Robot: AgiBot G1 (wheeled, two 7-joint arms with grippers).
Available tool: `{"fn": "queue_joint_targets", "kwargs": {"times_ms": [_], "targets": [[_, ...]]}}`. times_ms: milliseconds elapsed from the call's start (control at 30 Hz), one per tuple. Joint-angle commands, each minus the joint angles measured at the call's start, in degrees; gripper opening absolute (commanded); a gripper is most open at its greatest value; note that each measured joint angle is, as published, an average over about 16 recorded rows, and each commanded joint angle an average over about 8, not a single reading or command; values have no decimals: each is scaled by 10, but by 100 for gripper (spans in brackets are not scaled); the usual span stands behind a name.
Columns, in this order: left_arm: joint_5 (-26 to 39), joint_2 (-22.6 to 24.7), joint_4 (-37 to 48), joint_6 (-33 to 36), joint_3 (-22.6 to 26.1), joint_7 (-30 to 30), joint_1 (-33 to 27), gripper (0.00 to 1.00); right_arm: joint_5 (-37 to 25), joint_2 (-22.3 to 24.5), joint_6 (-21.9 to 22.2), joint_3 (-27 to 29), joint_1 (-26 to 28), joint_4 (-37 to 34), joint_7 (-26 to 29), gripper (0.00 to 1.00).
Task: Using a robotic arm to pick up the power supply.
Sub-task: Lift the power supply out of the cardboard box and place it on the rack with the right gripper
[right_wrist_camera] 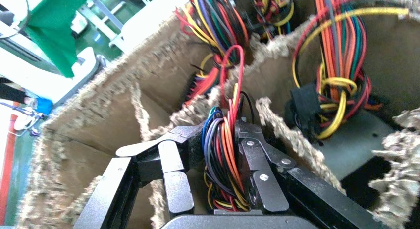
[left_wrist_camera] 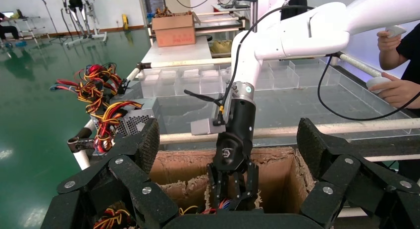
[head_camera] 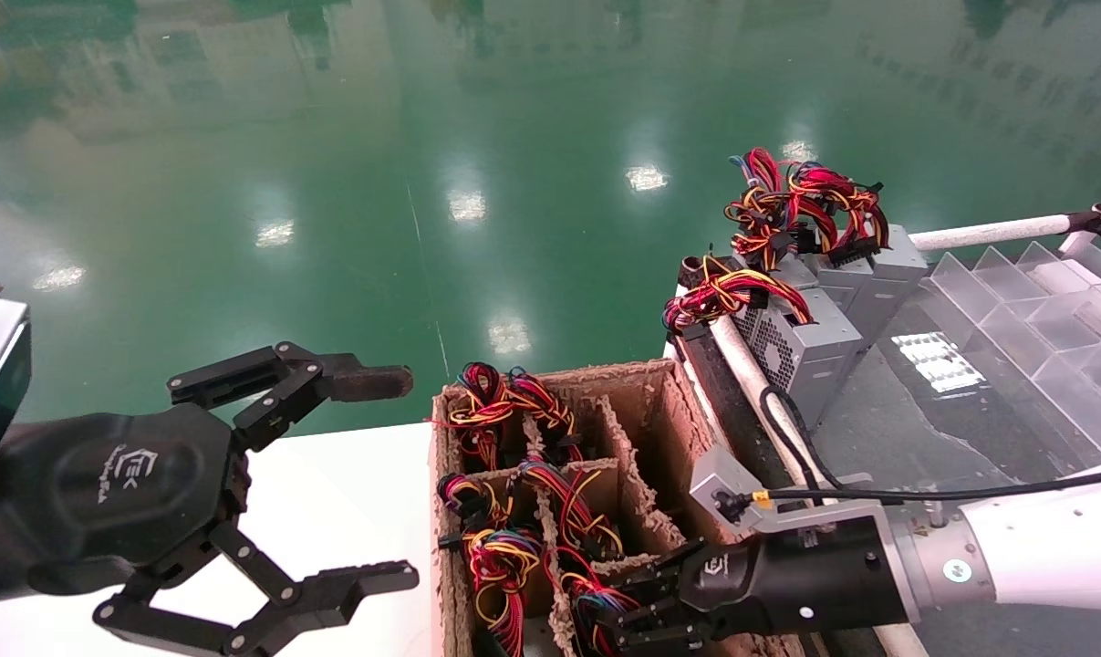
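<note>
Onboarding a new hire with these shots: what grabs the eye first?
The bright wire bundle pinched in the right gripper, down inside the cardboard box with its frayed dividers. Next, the left gripper, spread wide open over the white table beside the box. Behind the box, grey power supplies with more wire loops sit along a rail.

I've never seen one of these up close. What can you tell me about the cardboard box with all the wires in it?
The cardboard box is brown and open-topped, with ragged, torn edges and cardboard dividers forming compartments. Looped bundles of red, yellow, orange, blue and black wires fill several; the far right one looks empty. It sits on a white table. The right claw reaches into a near compartment, closed around one wire bundle.
</note>
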Motion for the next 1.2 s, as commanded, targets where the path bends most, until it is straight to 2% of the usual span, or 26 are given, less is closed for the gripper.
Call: {"fn": "queue_joint_targets", "kwargs": {"times_ms": [33, 367, 633, 867, 1200], "targets": [[0, 0, 0, 0, 0, 0, 0, 100, 11, 4, -1, -5, -1, 8, 5, 0], [0, 0, 0, 0, 0, 0, 0, 100, 105, 47, -3, -44, 6, 69, 49, 0], [0, 0, 0, 0, 0, 0, 0, 100, 180, 80, -2, -69, 35, 90, 72, 0], [0, 0, 0, 0, 0, 0, 0, 100, 229, 103, 2, -78, 80, 80, 88, 0], [0, 0, 0, 0, 0, 0, 0, 100, 279, 124, 5, -70, 158, 24, 117, 0]]}}
